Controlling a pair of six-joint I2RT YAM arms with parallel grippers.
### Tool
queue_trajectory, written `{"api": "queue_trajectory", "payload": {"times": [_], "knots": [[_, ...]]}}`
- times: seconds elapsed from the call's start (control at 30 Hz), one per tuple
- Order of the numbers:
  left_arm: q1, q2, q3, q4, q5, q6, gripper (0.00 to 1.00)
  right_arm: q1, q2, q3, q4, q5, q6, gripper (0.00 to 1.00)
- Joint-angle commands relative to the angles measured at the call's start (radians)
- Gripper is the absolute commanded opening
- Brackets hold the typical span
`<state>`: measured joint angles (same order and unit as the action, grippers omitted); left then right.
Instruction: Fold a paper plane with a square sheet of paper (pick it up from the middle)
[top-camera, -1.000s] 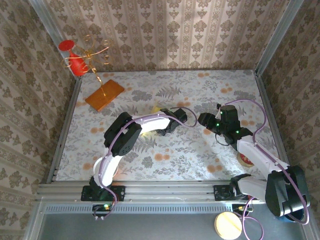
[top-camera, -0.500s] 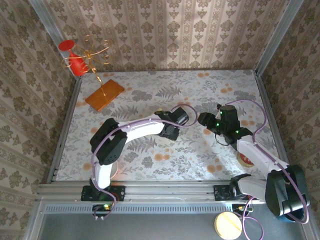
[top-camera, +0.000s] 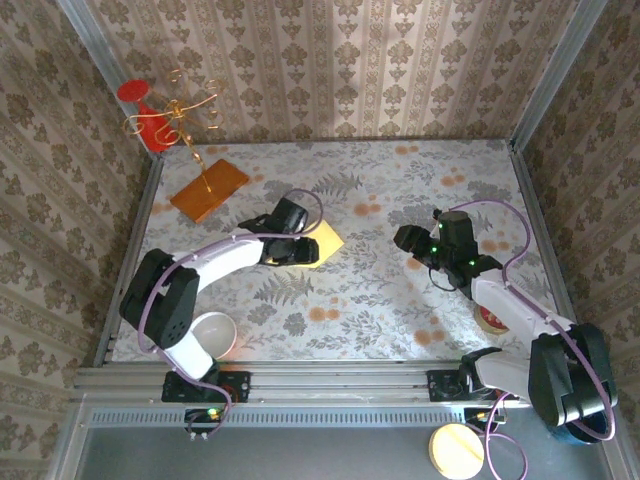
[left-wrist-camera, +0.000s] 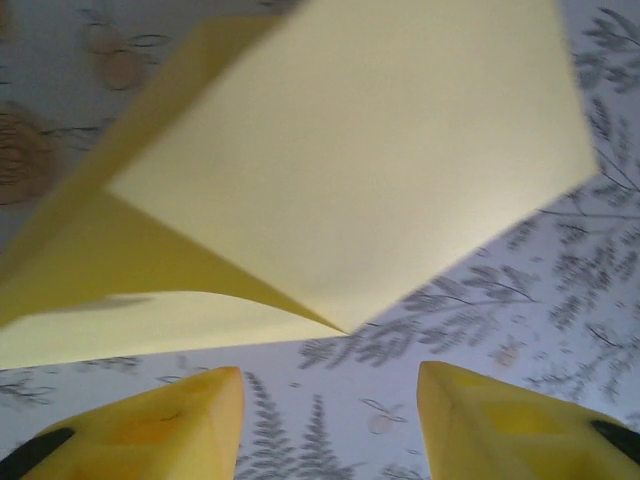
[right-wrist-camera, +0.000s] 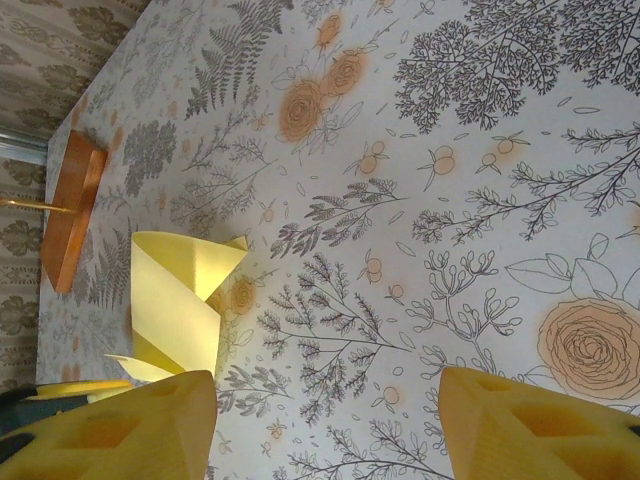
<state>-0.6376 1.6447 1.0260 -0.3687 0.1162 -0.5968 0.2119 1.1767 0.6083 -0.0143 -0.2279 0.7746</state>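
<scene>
The pale-yellow sheet of paper (top-camera: 326, 243) lies folded on the floral table, left of centre, with its flaps lifted a little. In the left wrist view the sheet of paper (left-wrist-camera: 360, 170) ends in a point just ahead of my left gripper (left-wrist-camera: 330, 420). That gripper is open, with only tablecloth between its yellow fingers (left-wrist-camera: 150, 430). From above, my left gripper (top-camera: 306, 250) sits at the paper's left edge. My right gripper (top-camera: 403, 240) hovers to the right of the paper, apart from it. My right gripper (right-wrist-camera: 325, 430) is open and empty, and the folded paper (right-wrist-camera: 175, 300) lies off to its left.
An orange board (top-camera: 208, 188) with a gold wire stand sits at the back left, below a red vase (top-camera: 150, 122). A white bowl (top-camera: 213, 335) stands near the left arm's base. A tape roll (top-camera: 490, 318) lies by the right arm.
My left arm has risen a little and turned above the paper, with its jaws opening, and the folded sheet now lies partly uncovered. My right gripper has widened slightly and stayed in place.
</scene>
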Motion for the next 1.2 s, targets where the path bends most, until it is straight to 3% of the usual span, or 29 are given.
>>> {"api": "queue_trajectory", "payload": {"times": [0.0, 0.27, 0.6, 0.97, 1.17], "knots": [[0.049, -0.008, -0.018, 0.053, 0.051, 0.022, 0.50, -0.004, 0.018, -0.012, 0.033, -0.008, 0.023, 0.62], [0.142, 0.093, 0.025, 0.084, 0.063, 0.073, 0.50, 0.007, 0.032, -0.022, 0.073, -0.028, 0.019, 0.67], [0.148, 0.157, 0.023, 0.114, 0.130, 0.025, 0.48, 0.034, 0.101, 0.002, 0.048, -0.055, 0.082, 0.67], [0.018, 0.190, 0.005, 0.120, 0.201, -0.225, 0.42, 0.247, 0.285, 0.019, 0.158, -0.057, 0.363, 0.62], [-0.011, 0.180, -0.013, 0.137, 0.208, -0.291, 0.39, 0.310, 0.372, 0.077, 0.147, -0.047, 0.373, 0.60]]}}
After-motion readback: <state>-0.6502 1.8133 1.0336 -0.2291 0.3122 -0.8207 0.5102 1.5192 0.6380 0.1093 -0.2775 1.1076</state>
